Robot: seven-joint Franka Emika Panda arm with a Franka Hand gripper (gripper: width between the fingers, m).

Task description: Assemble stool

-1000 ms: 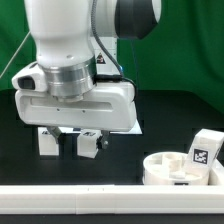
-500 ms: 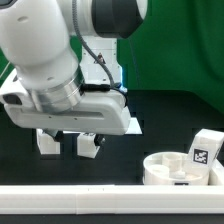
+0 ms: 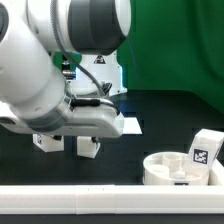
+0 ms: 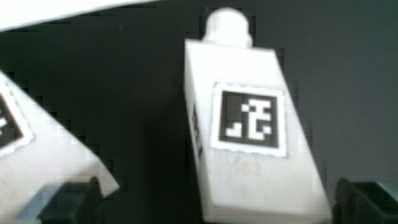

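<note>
While straddling a leg [image 4: 240,110] on the desk [image 3: 170,115], well apart from the seat [image 3: 180,170] toward the exterior view's left, hangs with end effector [image 4: 214,205] spread wide, gripping nothing. Judged step: leg pickup. Next: lower squarely, close on both long sides, lift.

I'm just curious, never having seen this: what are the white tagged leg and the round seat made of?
The leg looks like matte white plastic: even colour, a dull surface, and a rounded peg formed on its end. The seat looks like the same matte white plastic, though it shows too small to be sure.
</note>
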